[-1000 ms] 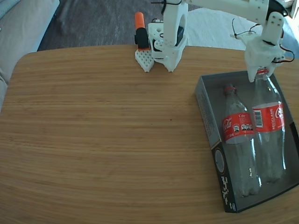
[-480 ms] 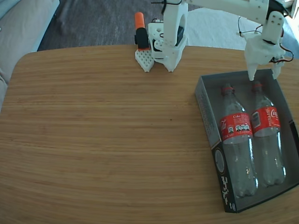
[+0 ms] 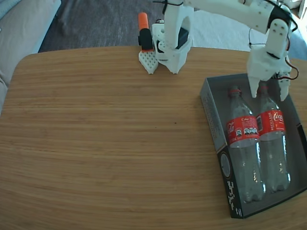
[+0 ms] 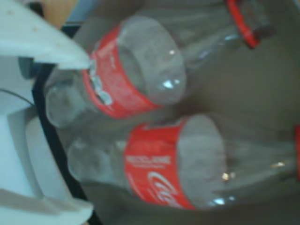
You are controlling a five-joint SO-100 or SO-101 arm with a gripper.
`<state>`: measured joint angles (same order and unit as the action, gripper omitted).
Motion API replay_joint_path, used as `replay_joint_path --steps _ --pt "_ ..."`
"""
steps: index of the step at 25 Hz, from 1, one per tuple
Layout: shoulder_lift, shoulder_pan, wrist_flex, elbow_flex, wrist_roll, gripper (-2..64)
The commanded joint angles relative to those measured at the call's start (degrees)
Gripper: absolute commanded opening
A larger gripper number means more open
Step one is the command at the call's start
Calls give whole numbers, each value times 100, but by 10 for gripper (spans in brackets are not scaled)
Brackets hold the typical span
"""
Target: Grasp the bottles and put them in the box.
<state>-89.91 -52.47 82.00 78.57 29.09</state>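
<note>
Rounded light-brown wood-grain table fills the fixed view, evenly lit. Beyond its far edge, dark grey carpeted floor. Pale grey upholstered furniture at far left; lighter floor covering at far right.

Soft even daylight; wrist view blurred, slightly dim.

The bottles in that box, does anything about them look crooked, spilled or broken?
Nothing stands out. Both bottles lie side by side inside the box, necks toward the arm, no caps, no liquid spilled on the table. The tool hangs open above the right bottle's neck, holding nothing.
</note>
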Motion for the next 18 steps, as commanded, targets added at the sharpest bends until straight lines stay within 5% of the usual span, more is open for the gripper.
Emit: replay_joint_path --steps 1,7,18 --pt "-141 448 -18 -343 -272 348" --pt "-431 1459 176 -466 -1072 455" --pt "-1477 4184 -352 325 -1362 461"
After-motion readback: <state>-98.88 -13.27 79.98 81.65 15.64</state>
